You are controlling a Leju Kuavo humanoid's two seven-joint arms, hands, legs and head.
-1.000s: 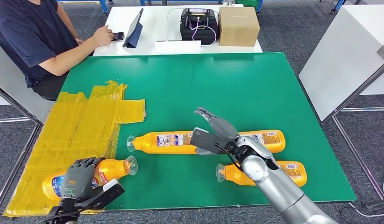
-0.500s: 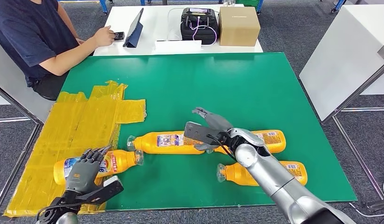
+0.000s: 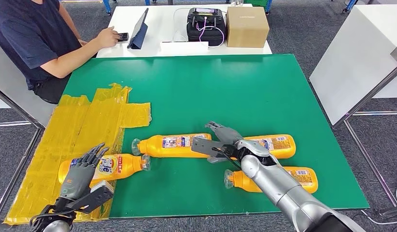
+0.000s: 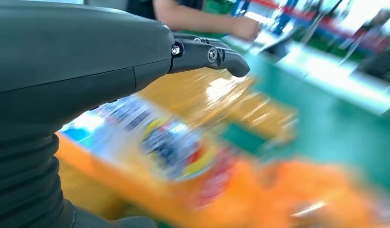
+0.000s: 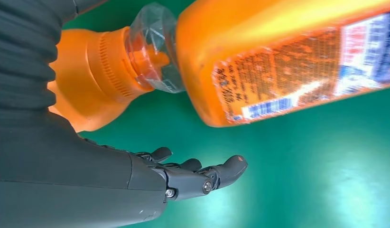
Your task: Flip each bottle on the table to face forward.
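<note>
With both the left hand (image 3: 83, 170) and right hand (image 3: 220, 140) spread empty, roll the near-left bottle (image 3: 107, 166) gently label-up.

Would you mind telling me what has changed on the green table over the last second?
The left hand let go of the bottle on the yellow sheet, fingers now spread; that bottle rolled label-up and shifted right. The right hand dropped lower over the middle bottle. The other two bottles and the seated person stayed put.
</note>
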